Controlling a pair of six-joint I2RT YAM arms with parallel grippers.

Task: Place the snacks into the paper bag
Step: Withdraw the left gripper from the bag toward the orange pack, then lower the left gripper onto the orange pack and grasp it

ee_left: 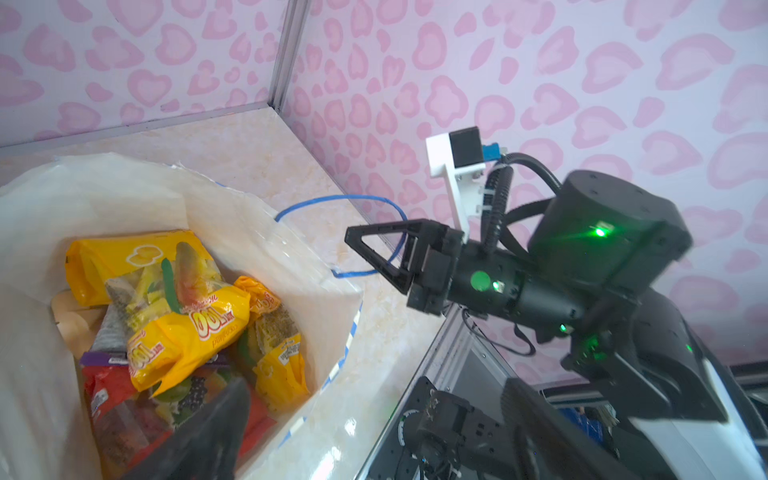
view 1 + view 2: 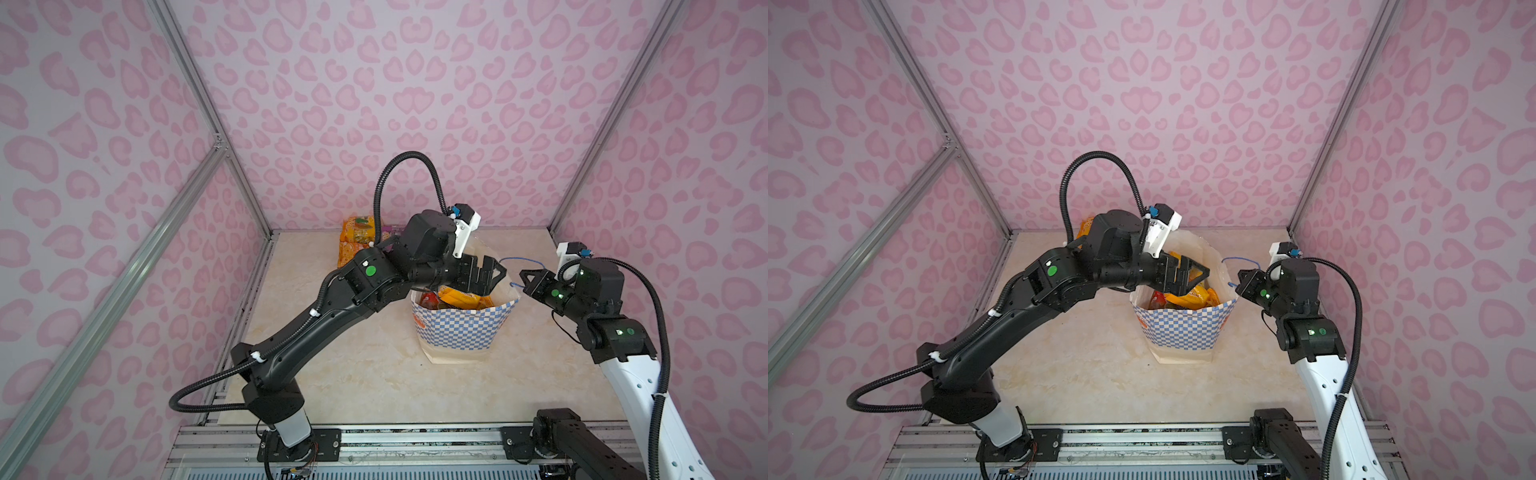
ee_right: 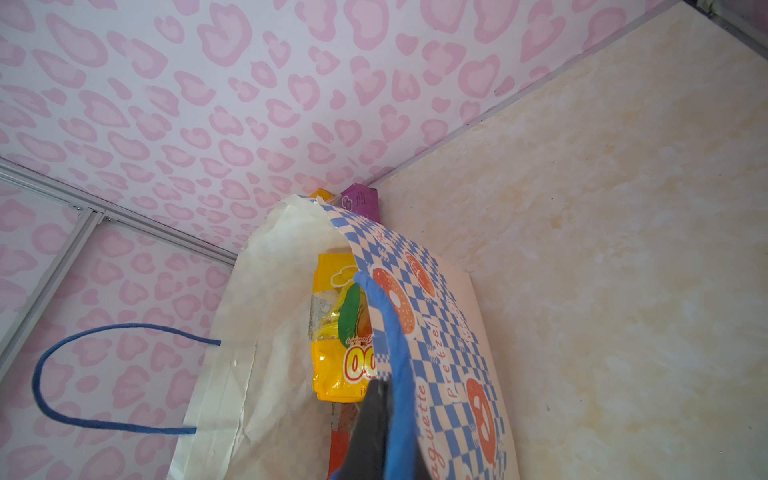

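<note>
Half done, likely: release step over paper bag (image 2: pixel 461 332) standing mid desk (image 2: pixel 353 374), left jaws wide and empty, right jaws pinching blue cord handle (image 3: pixel 390 332). Next, fetch remaining snacks (image 2: pixel 355 237) from far corner.

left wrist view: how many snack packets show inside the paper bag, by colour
yellow crinkly snack packets: 2
purple crinkly packet with grapes: 1
red crinkly packet: 1
total visible in the white-lined paper bag: 4, more may lie hidden
</note>
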